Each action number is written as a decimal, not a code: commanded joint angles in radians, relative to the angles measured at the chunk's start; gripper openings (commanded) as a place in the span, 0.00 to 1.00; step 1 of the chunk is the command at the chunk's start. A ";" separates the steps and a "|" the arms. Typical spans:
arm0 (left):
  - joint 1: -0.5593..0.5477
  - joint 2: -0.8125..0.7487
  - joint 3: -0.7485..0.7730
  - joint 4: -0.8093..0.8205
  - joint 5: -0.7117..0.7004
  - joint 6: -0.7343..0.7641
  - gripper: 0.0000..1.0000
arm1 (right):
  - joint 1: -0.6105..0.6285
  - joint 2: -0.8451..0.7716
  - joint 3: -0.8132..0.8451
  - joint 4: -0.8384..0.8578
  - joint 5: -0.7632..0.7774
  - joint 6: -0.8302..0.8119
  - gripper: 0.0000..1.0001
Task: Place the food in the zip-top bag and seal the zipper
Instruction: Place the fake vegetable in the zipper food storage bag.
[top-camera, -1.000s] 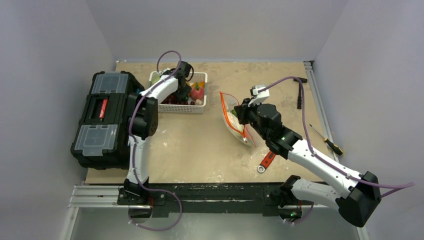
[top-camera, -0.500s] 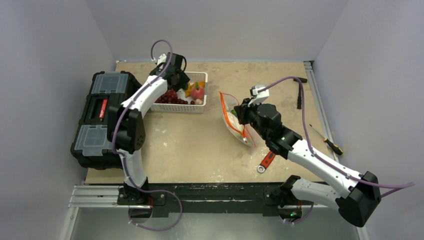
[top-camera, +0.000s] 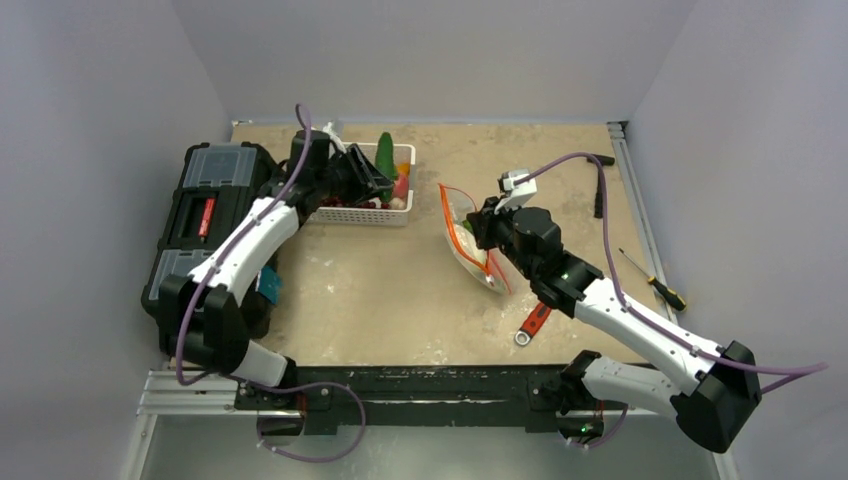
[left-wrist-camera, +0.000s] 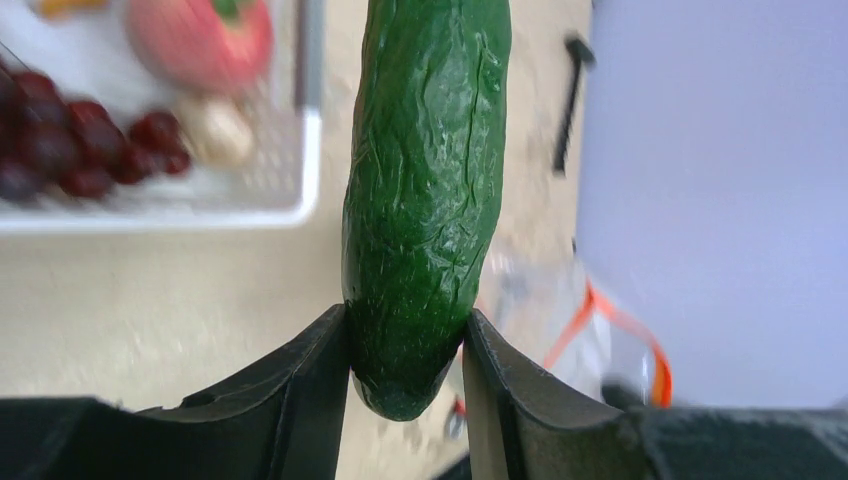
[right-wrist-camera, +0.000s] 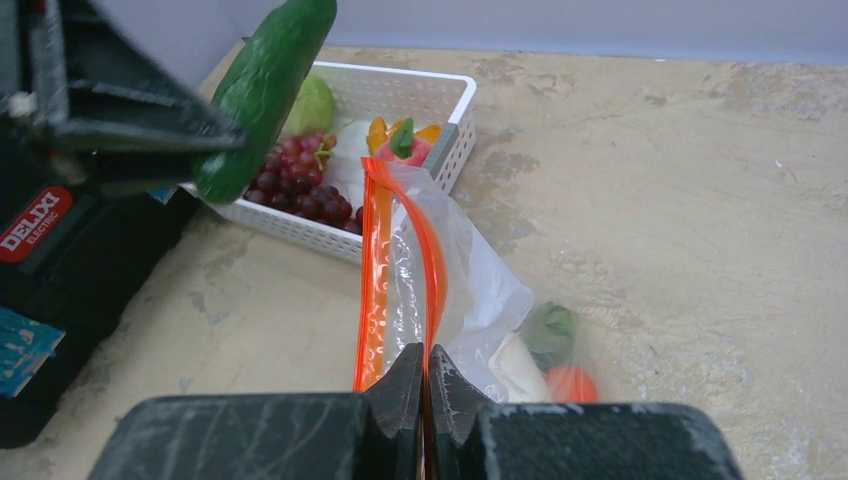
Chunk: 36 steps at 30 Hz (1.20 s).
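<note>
Plainly the job is running partway: a few pieces (right-wrist-camera: 552, 332) are already lying inside the bag (right-wrist-camera: 470, 290), which is resting just right of the basket (right-wrist-camera: 400, 80), while grapes (right-wrist-camera: 300, 190) and a peach (right-wrist-camera: 405, 148) are waiting in the basket. The left gripper (left-wrist-camera: 405, 335) is clamping a cucumber (left-wrist-camera: 425, 180) above the basket; the right gripper (right-wrist-camera: 424, 365) is pinching the zipper (right-wrist-camera: 372, 270), holding the mouth apart, so sealing is pending. Blur is hiding what lies behind the cucumber, and the right arm is covering the bag's side farthest from the basket.

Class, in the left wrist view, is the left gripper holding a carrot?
No, the left gripper is clamped on the lower end of a long green cucumber.
</note>
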 joint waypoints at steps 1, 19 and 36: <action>-0.019 -0.215 -0.178 0.091 0.324 0.073 0.00 | 0.000 0.001 0.003 0.052 -0.032 0.005 0.00; -0.431 -0.493 -0.407 0.062 0.317 -0.462 0.00 | 0.000 -0.057 -0.040 0.104 -0.031 -0.053 0.00; -0.500 -0.388 -0.432 0.280 0.091 -0.893 0.00 | 0.033 -0.139 -0.099 0.195 -0.200 -0.098 0.00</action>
